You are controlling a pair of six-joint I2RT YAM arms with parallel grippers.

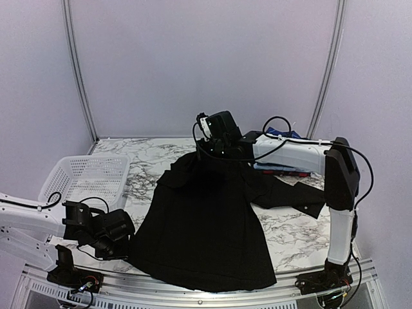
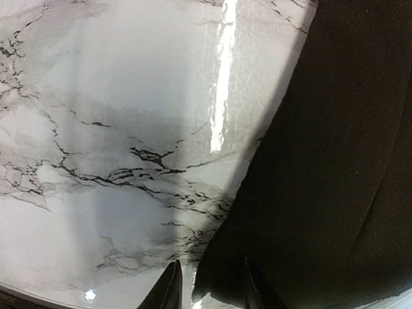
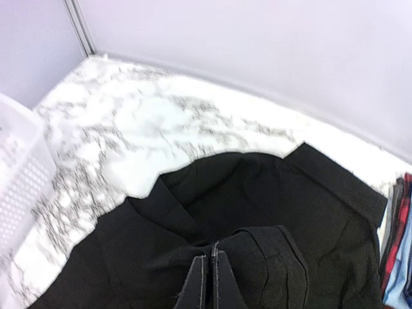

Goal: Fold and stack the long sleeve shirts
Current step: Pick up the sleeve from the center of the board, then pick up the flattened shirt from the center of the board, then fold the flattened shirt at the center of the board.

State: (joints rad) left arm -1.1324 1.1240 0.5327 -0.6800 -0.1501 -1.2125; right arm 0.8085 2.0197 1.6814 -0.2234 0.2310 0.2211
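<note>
Top external: plain black cloth shirt [image 1: 206, 225] lies unfolded; my right jaws clamp its far end, left jaws apart at near hem.

I'm seeing black, tapered fingers on the right gripper [image 3: 212, 277], with a boxy black camera housing [image 1: 221, 123] sitting just behind it. Behind that, a white link [image 1: 290, 154] is running back to a black elbow [image 1: 341, 172], and black cables [image 1: 278, 120] are looping over it. The left gripper [image 2: 212, 286] is showing the same dark pointed fingers. Behind it I'm reading a black wrist [image 1: 96, 228], then white links [image 1: 22, 225] carrying a black cable [image 1: 51, 198].
</note>
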